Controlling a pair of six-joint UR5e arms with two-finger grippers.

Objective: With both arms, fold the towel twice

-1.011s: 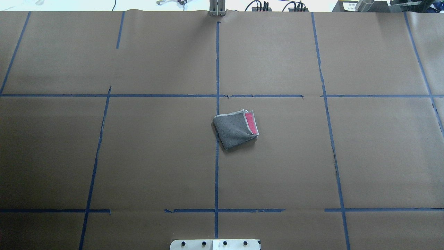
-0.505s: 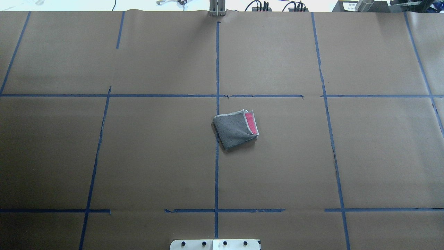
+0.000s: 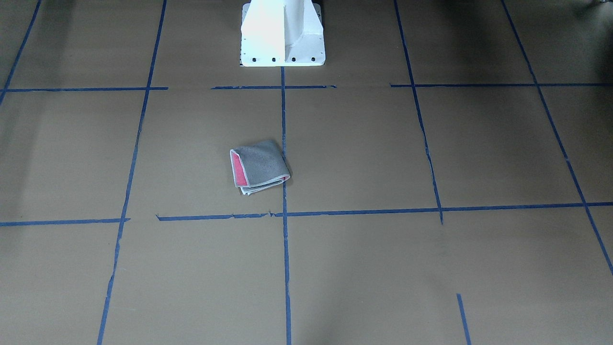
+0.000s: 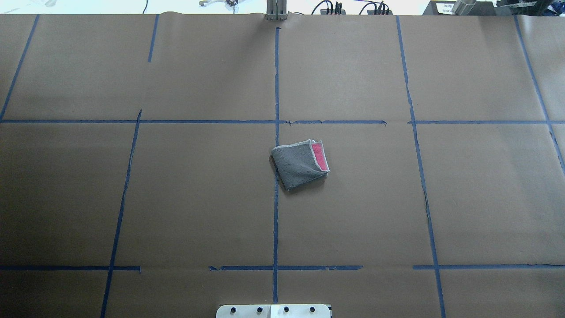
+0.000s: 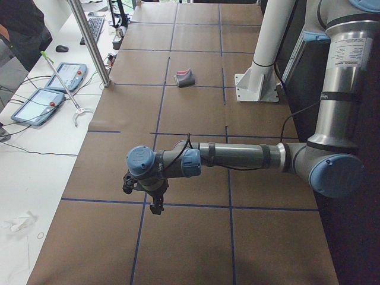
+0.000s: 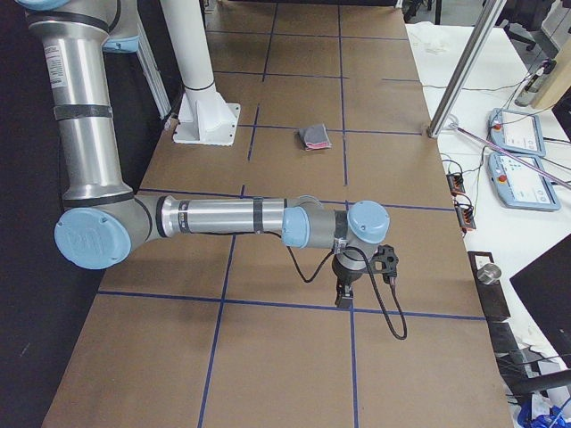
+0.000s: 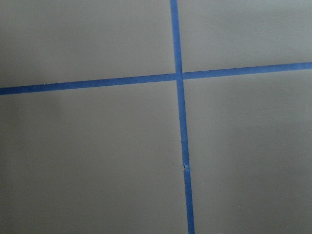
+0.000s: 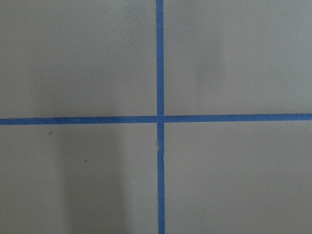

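Observation:
The towel [image 4: 298,164] lies folded into a small square at the middle of the table, grey face up, with a pink strip and pale border showing at one edge. It also shows in the front view [image 3: 258,166] and the side views [image 5: 185,78] [image 6: 314,135]. No gripper touches it. The left gripper [image 5: 155,205] hangs well above the table near its left end, far from the towel. The right gripper [image 6: 343,299] hangs well above it near the right end. I cannot tell whether either is open or shut. Both wrist views show only brown paper and blue tape.
The table is covered in brown paper [image 4: 176,198] with blue tape lines. The white pedestal base [image 3: 282,33] stands at the robot's edge. Teach pendants [image 5: 35,104] [image 6: 517,169] and a metal post [image 5: 89,41] stand on the white operators' side; a person [image 5: 21,29] stands there.

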